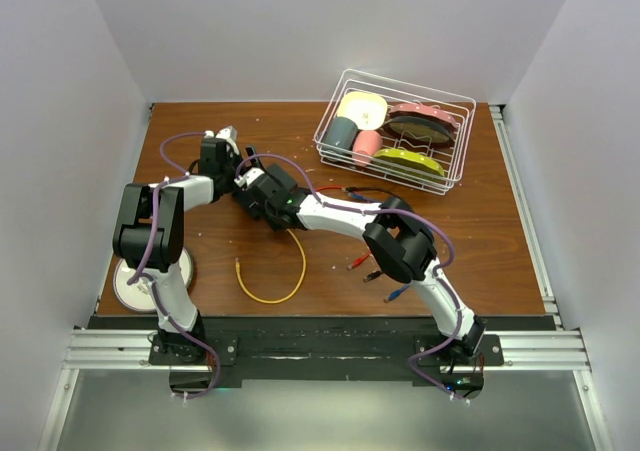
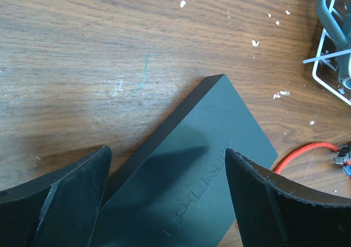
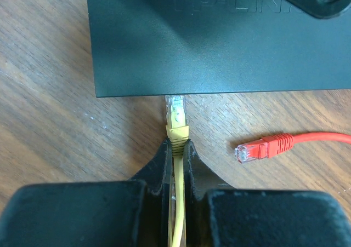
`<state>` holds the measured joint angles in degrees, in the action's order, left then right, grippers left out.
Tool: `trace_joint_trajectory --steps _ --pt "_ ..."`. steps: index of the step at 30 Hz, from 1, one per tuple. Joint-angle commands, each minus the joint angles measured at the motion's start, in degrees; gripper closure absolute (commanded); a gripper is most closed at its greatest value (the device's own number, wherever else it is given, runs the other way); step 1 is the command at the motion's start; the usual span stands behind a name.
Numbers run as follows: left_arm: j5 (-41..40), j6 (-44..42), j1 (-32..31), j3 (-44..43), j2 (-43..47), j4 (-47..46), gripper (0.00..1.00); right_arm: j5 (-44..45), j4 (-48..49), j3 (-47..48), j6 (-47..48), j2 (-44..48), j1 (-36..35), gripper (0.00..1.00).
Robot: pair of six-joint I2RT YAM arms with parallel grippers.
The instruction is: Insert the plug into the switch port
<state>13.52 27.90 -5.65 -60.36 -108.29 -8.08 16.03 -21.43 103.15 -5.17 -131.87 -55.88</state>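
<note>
The switch (image 3: pixel 219 44) is a flat matte-black box lying on the wooden table. My right gripper (image 3: pixel 177 143) is shut on the yellow cable just behind its plug (image 3: pixel 176 113). The plug's clear tip meets the switch's near edge, where the ports themselves are hidden. My left gripper (image 2: pixel 167 150) stands wide open over the switch (image 2: pixel 192 187), one finger on each side of it, and the box lies diagonally between them. In the top view both grippers meet at the table's back left, with the yellow cable (image 1: pixel 297 271) looping toward the front.
A red plug (image 3: pixel 249 150) on its cable lies loose just right of the yellow one. A white wire dish basket (image 1: pixel 330 121) with dishes stands at the back right. More loose cables (image 1: pixel 365 263) lie near the right arm. A white round disc (image 1: pixel 135 281) sits by the left base.
</note>
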Motion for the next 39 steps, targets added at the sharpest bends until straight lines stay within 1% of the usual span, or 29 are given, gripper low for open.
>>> trace_joint_trajectory --steps 1,17,21,32,39 --pt "1.69 0.4 0.11 1.03 -0.78 2.1 0.11 1.28 2.62 0.47 -1.51 1.09 -0.28 1.0" --pt "2.65 1.19 0.11 1.65 -0.61 1.92 0.14 2.25 4.29 1.0 -1.69 0.57 -1.52 1.0" --pt "3.09 1.19 0.11 2.17 -0.52 1.66 0.14 3.65 1.75 4.15 -1.86 -1.71 -1.52 1.0" --pt "3.27 1.37 0.11 3.32 0.71 1.31 0.14 5.32 -2.38 5.21 -2.92 -3.48 -1.52 1.0" --pt "5.11 2.42 0.2 3.49 1.42 0.52 0.13 2.6 -4.49 6.44 -2.04 -4.09 -1.52 1.0"
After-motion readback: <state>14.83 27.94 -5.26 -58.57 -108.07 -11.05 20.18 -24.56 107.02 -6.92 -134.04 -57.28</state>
